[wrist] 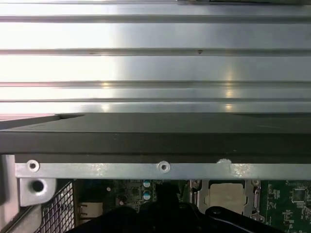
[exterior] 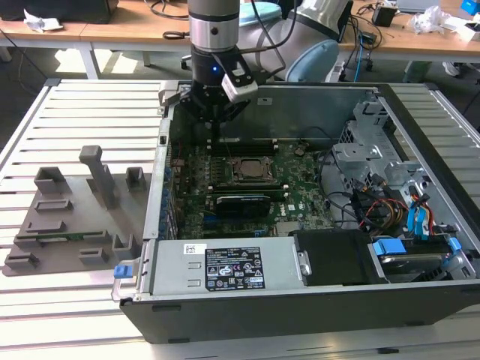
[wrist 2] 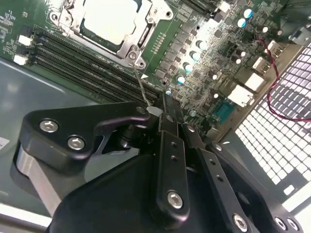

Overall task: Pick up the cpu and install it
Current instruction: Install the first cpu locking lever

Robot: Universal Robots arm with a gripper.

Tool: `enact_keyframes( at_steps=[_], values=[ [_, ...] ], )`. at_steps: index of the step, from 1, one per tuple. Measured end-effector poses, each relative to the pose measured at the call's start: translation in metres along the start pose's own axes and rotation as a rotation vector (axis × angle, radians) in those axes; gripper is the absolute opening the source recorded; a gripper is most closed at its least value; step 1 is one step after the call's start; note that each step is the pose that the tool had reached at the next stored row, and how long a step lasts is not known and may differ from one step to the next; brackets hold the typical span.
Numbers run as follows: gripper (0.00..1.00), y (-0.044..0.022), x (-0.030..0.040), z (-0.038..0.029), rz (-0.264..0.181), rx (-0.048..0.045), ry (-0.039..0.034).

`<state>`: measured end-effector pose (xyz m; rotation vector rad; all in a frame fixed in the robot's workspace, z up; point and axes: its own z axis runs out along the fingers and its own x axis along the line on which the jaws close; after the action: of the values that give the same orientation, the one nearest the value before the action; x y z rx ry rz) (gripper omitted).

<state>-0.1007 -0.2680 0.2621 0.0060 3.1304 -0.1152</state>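
Observation:
The cpu (exterior: 246,166) lies flat in the motherboard socket inside the open computer case (exterior: 247,315), its silvery top showing in both wrist views (wrist 2: 109,19) (wrist: 228,193). My gripper (exterior: 216,133) hangs inside the case near its back wall, just off the socket's corner on the exterior view's left. In the second wrist view the gripper (wrist 2: 164,108) is shut, its black fingers pressed together. The thin wire socket lever (wrist 2: 141,87) runs from the socket frame to the fingertips, and its flat end rests against them. Whether it is clamped I cannot tell.
A grey moulded fixture (exterior: 67,217) sits on the slatted table at the exterior view's left. Inside the case are a long black expansion card (exterior: 241,202), the power supply (exterior: 225,266) at the front, and drive bays with cables (exterior: 390,202) at the right. Memory slots (wrist 2: 87,68) flank the socket.

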Motion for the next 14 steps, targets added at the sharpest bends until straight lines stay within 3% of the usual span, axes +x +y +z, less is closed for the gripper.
enact_keyframes(
  at_steps=[14],
  values=[
    [0.11,-0.0002,-0.0130,0.0009,0.000,-0.0034,0.0004]
  ],
)
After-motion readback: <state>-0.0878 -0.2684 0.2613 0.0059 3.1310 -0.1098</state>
